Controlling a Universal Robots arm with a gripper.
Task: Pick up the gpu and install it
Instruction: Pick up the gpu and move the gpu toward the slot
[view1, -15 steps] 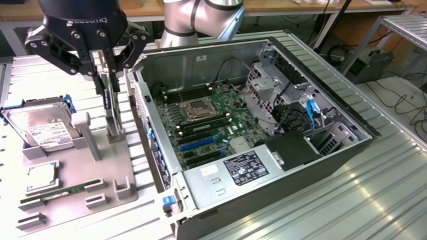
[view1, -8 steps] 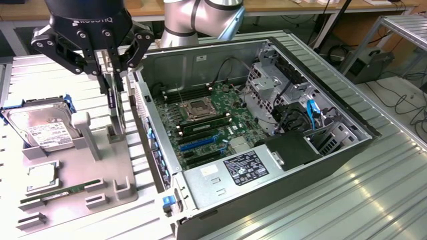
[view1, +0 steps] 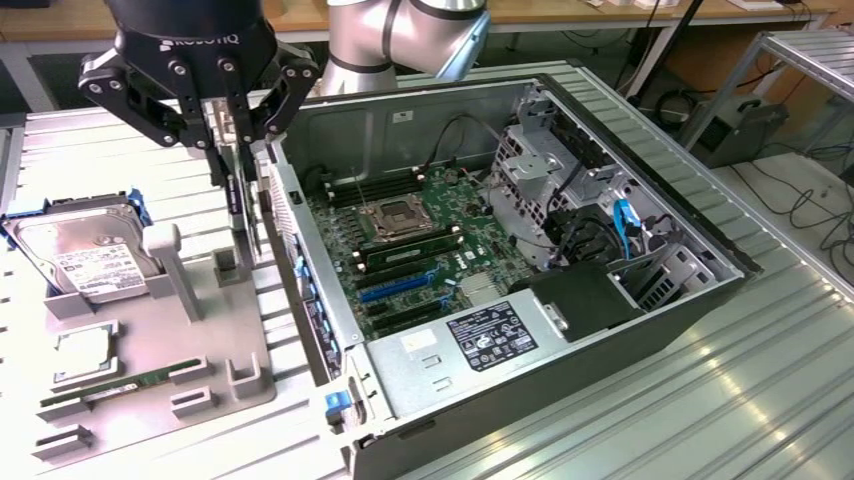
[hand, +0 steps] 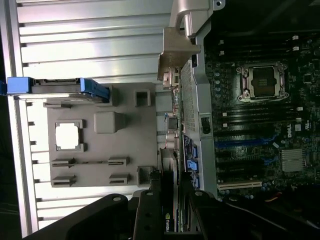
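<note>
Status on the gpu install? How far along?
Done: the grasp. The end effector is clamped on the gpu. In hand: the gpu hangs upright on edge between the grey holder tray and the computer case; I cannot tell whether it is clear of the tray. Left: seating it. The motherboard's blue expansion slots are empty.
</note>
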